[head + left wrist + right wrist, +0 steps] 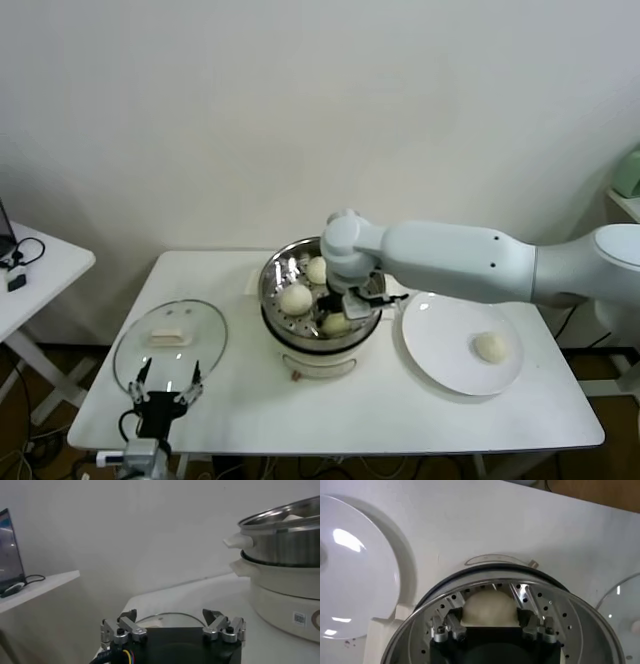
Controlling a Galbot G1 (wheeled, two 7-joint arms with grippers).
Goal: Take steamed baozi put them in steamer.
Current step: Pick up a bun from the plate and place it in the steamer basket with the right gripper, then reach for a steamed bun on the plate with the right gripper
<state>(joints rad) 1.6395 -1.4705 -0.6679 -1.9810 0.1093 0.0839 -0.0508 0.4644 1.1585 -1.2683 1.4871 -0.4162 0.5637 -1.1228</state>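
The steel steamer [273,283] stands on its white cooker base [318,362] mid-table. Two baozi [317,268] [295,298] lie free inside it. My right gripper [342,309] reaches down into the steamer and is shut on a third baozi [336,323], low over the perforated floor at the front. In the right wrist view this baozi [489,606] sits between my fingers [451,623], inside the steamer rim [470,579]. A fourth baozi [489,347] lies on the white plate [440,350]. My left gripper [165,392] is parked open and empty at the table's front left.
The glass lid [170,338] lies flat left of the steamer, just beyond my left gripper [170,617]. The steamer [285,535] shows in the left wrist view too. A side table [35,265] stands at far left. The plate [355,580] lies right of the cooker.
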